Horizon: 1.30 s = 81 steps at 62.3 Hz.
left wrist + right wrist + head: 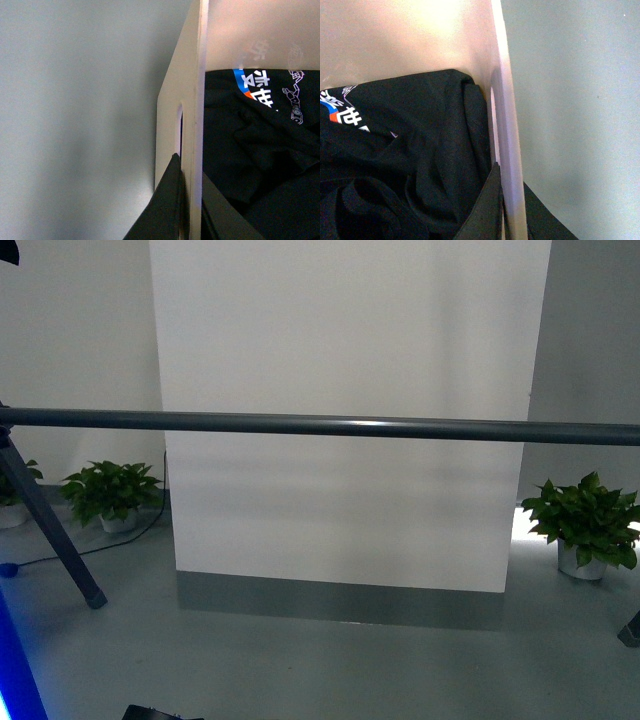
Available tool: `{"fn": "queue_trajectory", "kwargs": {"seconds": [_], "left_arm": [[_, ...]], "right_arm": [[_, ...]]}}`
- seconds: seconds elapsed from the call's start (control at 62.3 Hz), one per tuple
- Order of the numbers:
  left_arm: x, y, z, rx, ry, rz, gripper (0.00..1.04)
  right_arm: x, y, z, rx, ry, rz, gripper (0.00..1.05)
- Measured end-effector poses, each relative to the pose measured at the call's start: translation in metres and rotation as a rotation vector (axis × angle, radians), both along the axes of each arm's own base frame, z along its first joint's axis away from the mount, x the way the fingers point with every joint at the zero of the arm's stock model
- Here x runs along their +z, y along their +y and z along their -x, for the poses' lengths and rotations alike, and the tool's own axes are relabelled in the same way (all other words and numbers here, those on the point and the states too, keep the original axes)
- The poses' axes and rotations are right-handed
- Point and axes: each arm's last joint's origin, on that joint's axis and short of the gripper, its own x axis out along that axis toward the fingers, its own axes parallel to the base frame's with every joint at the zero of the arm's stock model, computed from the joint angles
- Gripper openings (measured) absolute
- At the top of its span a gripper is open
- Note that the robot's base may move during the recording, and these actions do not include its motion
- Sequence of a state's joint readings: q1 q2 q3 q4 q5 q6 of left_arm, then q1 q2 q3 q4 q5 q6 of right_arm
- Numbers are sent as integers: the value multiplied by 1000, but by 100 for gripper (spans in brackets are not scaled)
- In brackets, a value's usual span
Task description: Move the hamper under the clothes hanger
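**Left pincer** (190, 167): closed across a slotted side wall of the beige-tan plastic rectangular hamper (177, 90). One dark finger (160, 215) is laid on the outer face and the other on the inner. The slot handle (178, 127) sits just ahead of the fingertips.

**Right pincer** (511, 175): clamped likewise over a second slotted wall of the hamper.

**Between the pincers:** a crumpled black printed T-shirt (260, 150) is held inside the hamper.

**Outward of each pincer:** bare grey floor (75, 125), with nothing seen beside either wall.

**Ahead of both pincers:** the dark grey round-tube metal clothes hanger (320, 425). Its long bar runs level, with a slanted leg (50, 530) to the left and a foot (630, 630) to the right. The hamper is not shown in the front view, so its gap to the bar cannot be told.

**Step judged:** the hamper is gripped on two sides and transport toward the hanger is in hand.

**Next move:** both arms are to be advanced evenly, with the hamper kept level and aimed between the legs.

**Room:** a wide floor span lies open beneath the bar. The white upright panel (350, 340) and green potted plants (585, 520) stand beyond it.
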State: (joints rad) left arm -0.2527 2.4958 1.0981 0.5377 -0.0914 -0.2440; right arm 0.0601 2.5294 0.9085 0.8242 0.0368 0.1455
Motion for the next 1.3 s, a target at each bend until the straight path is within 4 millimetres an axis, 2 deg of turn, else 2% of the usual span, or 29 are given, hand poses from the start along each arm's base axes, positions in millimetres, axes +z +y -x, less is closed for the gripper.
{"fn": "queue_trajectory", "kwargs": {"seconds": [0.273,0.402,0.755,0.867,1.012,1.156,1.301], "left_arm": [[-3,-2,0,8,-3,5,5],[-4,-2,1,-1,6,24,21],[2,-2,-3,-2,-33,44,65],[19,-2,-10,3,-96,46,79],[54,-1,-21,2,-201,48,100],[83,-1,-27,-1,-277,56,98],[108,-1,-30,-7,-340,51,98]], "right_arm": [[-5,0,-3,-8,-8,3,2],[-6,0,-4,-15,-9,4,3],[-5,1,-6,-32,-39,5,46],[-3,2,-4,-33,-45,11,60],[11,2,-1,-32,-77,25,81],[34,3,-6,-33,-142,34,98],[59,3,-10,-35,-206,53,96]]}}
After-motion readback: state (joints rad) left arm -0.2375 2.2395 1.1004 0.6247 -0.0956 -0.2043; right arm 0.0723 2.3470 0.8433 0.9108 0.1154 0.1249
